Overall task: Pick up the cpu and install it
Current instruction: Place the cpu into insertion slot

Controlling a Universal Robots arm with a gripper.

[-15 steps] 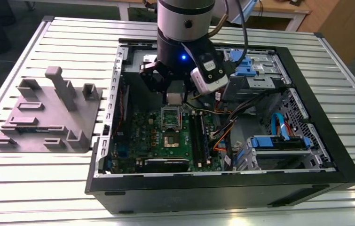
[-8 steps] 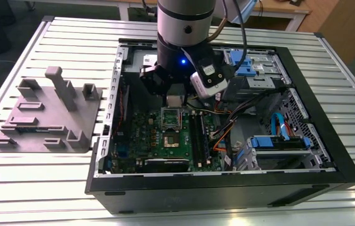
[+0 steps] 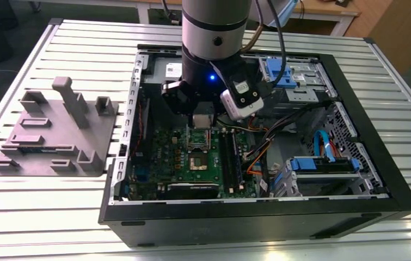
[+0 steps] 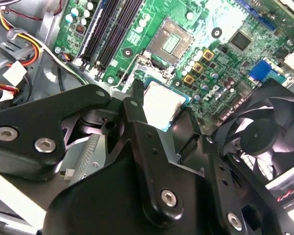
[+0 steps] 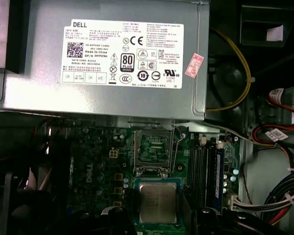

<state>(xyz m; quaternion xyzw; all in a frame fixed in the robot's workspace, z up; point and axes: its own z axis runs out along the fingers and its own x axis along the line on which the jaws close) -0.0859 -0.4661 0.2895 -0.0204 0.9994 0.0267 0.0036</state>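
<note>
The cpu [image 3: 202, 120] is a flat square chip with a silver-grey top, and it hangs just above the green motherboard [image 3: 165, 163] inside the open computer case [image 3: 379, 179]. My gripper [image 3: 202, 124] is shut on it, one black finger [image 4: 136, 100] against each side. In the first wrist view the cpu [image 5: 158, 201] lies next to the open socket [image 5: 154, 149], offset from it. The second wrist view shows the cpu [image 4: 162, 102] with the bare socket [image 4: 171, 41] beyond it.
A large grey power supply box [image 5: 103, 58] with a white label sits beside the socket. A black fan [image 4: 264, 139] and memory slots [image 4: 112, 29] flank it. Loose cables [image 3: 263, 155] and a blue-clipped drive cage [image 3: 321, 166] fill the case's right. A grey fixture tray [image 3: 53, 136] stands at the exterior view's left.
</note>
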